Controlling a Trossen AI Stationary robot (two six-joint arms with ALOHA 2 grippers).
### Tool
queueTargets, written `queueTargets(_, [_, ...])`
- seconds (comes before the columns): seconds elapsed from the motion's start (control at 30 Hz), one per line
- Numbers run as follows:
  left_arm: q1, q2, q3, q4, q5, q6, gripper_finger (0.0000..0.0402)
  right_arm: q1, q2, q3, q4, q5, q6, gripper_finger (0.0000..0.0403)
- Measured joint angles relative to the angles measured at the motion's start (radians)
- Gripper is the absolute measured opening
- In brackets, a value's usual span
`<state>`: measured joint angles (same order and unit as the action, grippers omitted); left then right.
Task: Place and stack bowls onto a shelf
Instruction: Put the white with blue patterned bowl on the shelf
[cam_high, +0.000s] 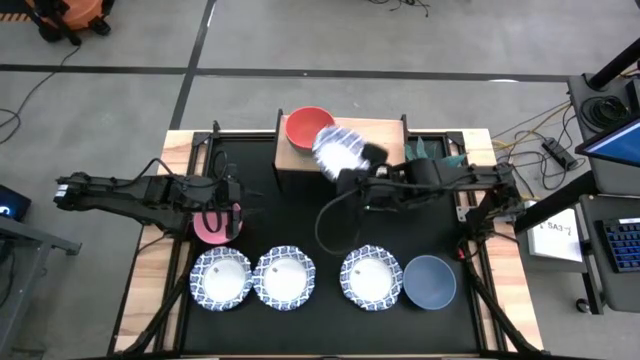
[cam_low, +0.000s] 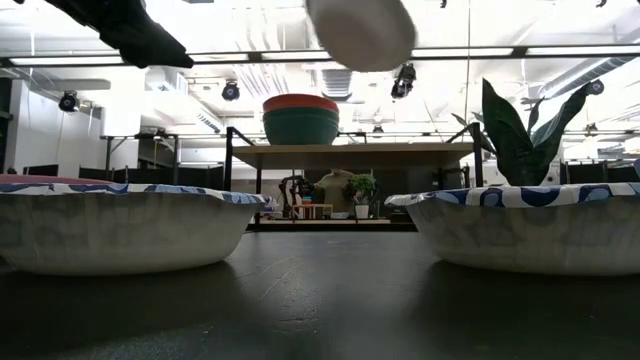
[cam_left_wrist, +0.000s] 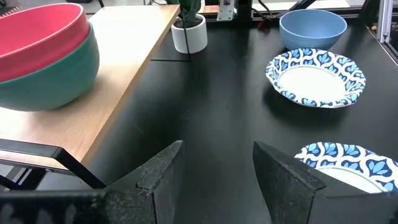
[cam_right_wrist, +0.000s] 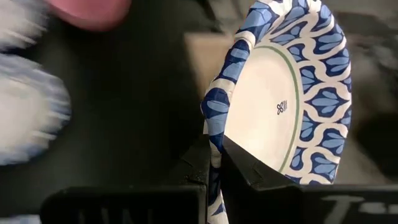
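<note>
The right gripper (cam_right_wrist: 213, 163) is clamped on the rim of a patterned bowl (cam_high: 335, 150), holding it tilted in the air at the shelf (cam_high: 385, 135) beside the red bowl (cam_high: 308, 124), while the left gripper (cam_left_wrist: 216, 177) hangs with jaws wide and empty over the pink bowl (cam_high: 216, 224).

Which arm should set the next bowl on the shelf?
Right. Its gripper is pinching a patterned bowl beside the shelf. The left gripper is open and empty near the pink bowl.

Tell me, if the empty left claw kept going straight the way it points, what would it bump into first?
Probably nothing soon: ahead of the left gripper lies bare black table. Far off stands the small plant pot, though depth is unclear.
</note>
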<state>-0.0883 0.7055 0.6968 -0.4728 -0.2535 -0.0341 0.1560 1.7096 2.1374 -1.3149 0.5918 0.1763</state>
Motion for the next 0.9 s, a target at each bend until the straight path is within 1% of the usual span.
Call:
queueTargets(0.1, [0.0, 0.0, 0.0, 0.0, 0.0, 0.003, 0.0176, -0.043, 0.0, 0.001, -0.113, 0.056, 0.013, 0.0013])
queueTargets(0.2, [0.0, 0.0, 0.0, 0.0, 0.0, 0.005, 0.0176, -0.099, 0.0, -0.019, -0.185, 0.061, 0.014, 0.0013])
queueTargets(0.27, [0.0, 0.0, 0.0, 0.0, 0.0, 0.005, 0.0176, -0.131, 0.0, -0.044, -0.198, 0.059, -0.019, 0.0013])
queueTargets(0.37, [0.0, 0.0, 0.0, 0.0, 0.0, 0.005, 0.0176, -0.178, 0.002, -0.085, -0.197, 0.049, -0.086, 0.0013])
queueTargets(0.57, [0.0, 0.0, 0.0, 0.0, 0.0, 0.01, 0.0176, -0.269, 0.002, -0.176, -0.169, -0.049, -0.193, 0.0013])
queueTargets(0.9, [0.0, 0.0, 0.0, 0.0, 0.0, 0.015, 0.0176, -0.356, 0.002, -0.336, -0.047, -0.077, -0.251, 0.0013])
